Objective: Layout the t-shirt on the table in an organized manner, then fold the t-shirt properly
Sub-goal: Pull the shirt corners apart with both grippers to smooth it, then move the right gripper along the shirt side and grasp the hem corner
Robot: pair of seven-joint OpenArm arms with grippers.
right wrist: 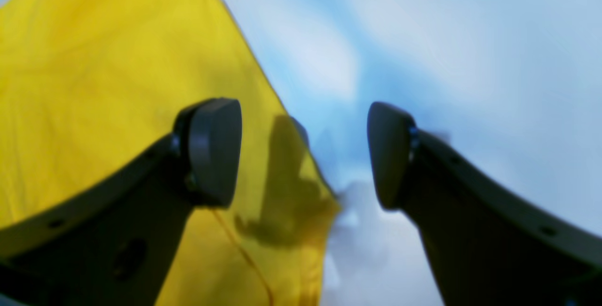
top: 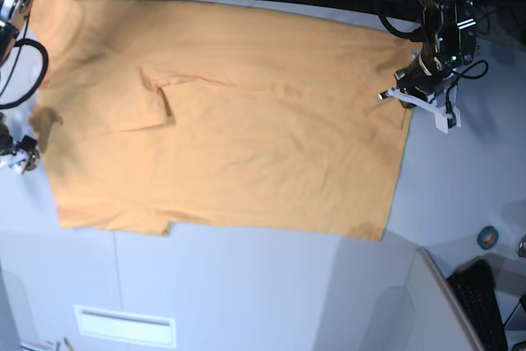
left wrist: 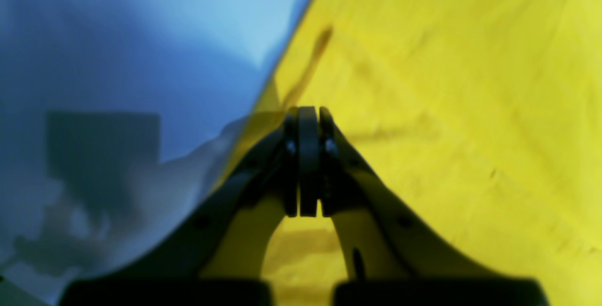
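On the table [top: 246, 285], left claw [left wrist: 308, 155] pinches the t-shirt [top: 230, 121]; right claw [right wrist: 303, 155] gapes, views blurred.

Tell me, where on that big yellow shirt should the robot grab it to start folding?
Probably at an edge. The t-shirt lies spread flat on the table, so only its borders offer fabric to pinch. The right end effector hangs open right over one side edge; coming in from the bare table side looks easiest. The left end effector is already closed at the opposite edge.
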